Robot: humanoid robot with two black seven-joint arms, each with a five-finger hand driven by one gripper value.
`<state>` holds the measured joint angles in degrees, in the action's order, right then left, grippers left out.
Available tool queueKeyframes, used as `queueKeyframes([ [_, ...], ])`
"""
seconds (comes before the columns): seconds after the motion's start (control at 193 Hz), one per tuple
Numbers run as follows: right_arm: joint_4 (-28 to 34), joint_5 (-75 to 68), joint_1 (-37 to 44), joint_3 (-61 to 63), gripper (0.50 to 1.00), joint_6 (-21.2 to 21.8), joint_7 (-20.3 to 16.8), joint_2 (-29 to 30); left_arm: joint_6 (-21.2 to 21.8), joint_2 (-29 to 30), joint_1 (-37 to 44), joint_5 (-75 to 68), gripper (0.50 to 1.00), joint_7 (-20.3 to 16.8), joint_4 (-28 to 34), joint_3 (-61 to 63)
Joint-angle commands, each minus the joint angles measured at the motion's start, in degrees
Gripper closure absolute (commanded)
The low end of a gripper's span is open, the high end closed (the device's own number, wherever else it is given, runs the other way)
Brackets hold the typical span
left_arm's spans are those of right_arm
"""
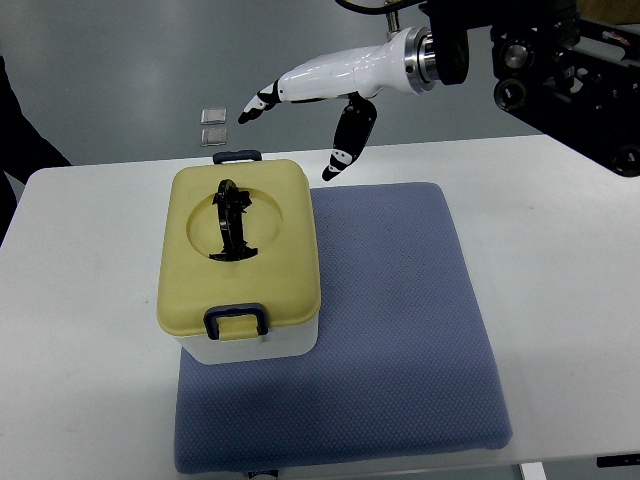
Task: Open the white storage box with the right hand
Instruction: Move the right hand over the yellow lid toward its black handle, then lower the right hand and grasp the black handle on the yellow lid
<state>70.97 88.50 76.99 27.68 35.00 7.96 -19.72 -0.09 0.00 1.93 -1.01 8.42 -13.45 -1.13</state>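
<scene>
The white counter (80,300) fills most of the view and runs out of frame at the left and right; its far edge and part of its near edge show, with grey floor beyond. A blue-grey mat (400,330) lies on it, its near left corner just above the bottom of the picture. The white storage box (240,255) stands on the mat's left part, overhanging the mat's left edge, so only a strip of its white body shows beneath the pale yellow lid (275,215). A black handle (232,220) stands in the lid's round recess. The near dark-blue latch (236,320) is plain to see; the far latch (237,156) is mostly hidden behind the lid rim. The right hand (310,95) hovers beyond the box's far right corner, clear of it, fingers spread wide and holding nothing. Bare mat lies open to the box's right. Two small squares (213,125) on the floor are too small to identify.
</scene>
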Motion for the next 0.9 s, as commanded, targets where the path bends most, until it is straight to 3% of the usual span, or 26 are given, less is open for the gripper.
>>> queueKeyframes([
  [0.0, 0.04, 1.76, 0.27, -0.17, 0.562, 0.00, -0.05, 2.23, 0.00, 0.00, 0.00, -0.04, 0.500, 0.02, -0.35, 0.16],
  [0.674, -1.36, 5.98, -3.95, -0.26, 0.562, 0.00, -0.05, 9.17, 0.00, 0.00, 0.00, -0.04, 0.500, 0.11, -0.43, -0.10],
  [0.897, -2.42, 8.18, -4.92, -0.26, 0.562, -4.76, -0.05, 11.63, 0.00, 0.00, 0.00, -0.04, 0.500, 0.11, -0.43, -0.10],
])
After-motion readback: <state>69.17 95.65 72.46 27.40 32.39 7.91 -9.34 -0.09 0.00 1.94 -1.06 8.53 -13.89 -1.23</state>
